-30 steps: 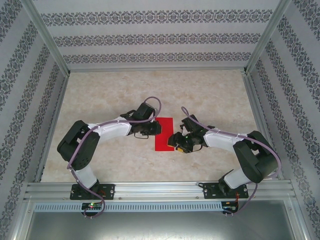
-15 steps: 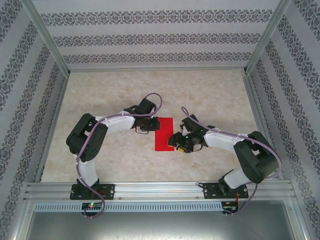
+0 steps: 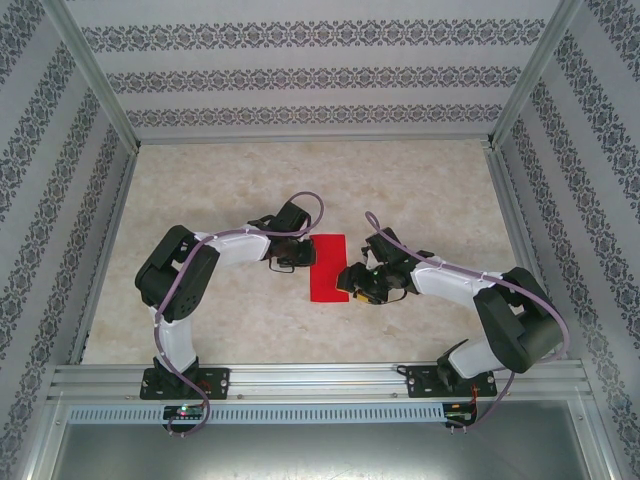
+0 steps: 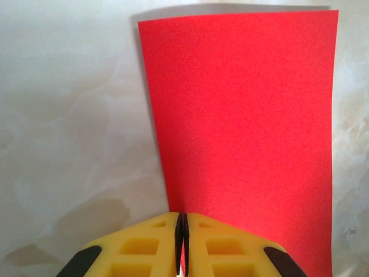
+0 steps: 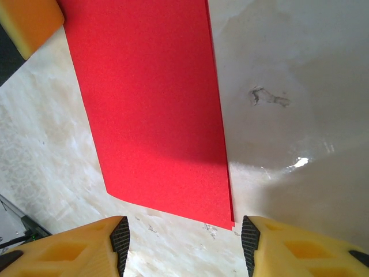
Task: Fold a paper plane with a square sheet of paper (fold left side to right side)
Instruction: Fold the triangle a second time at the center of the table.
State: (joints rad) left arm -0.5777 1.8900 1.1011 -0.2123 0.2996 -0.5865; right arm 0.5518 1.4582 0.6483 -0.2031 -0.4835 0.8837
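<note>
The square sheet of paper (image 3: 327, 267) lies flat on the marbled worktop (image 3: 220, 180) between my two arms, as a narrow red rectangle. From above, its long axis runs from 12 to 6 o'clock, with the far end leaning slightly toward 1 o'clock. Neither end comes to a point; both short edges are square-cut.

My left pincer (image 3: 303, 256) sits at the sheet's 9 o'clock side, just beside its long left edge. In my left wrist view the sheet (image 4: 248, 127) stretches away from me toward 12 o'clock. It covers the ground from 12 round to 5, and bare worktop (image 4: 69, 115) lies at 9. That pincer (image 4: 182, 242) has its two yellow fingers pressed together, with only a dark seam between them. The tips sit partway along the sheet's left edge. I cannot tell whether they nip the paper's edge.

My right pincer (image 3: 352, 285) is at the sheet's 4 o'clock corner from above. In my right wrist view the sheet (image 5: 150, 104) runs from 6 o'clock up toward 11. Its near short edge lies just ahead of my right pincer (image 5: 184, 248), within the gap. The fingers there stand well apart and hold nothing, with the paper clear of both. A yellow finger of the left pincer (image 5: 29, 20) shows at 10 o'clock, beside the sheet's far end.
</note>
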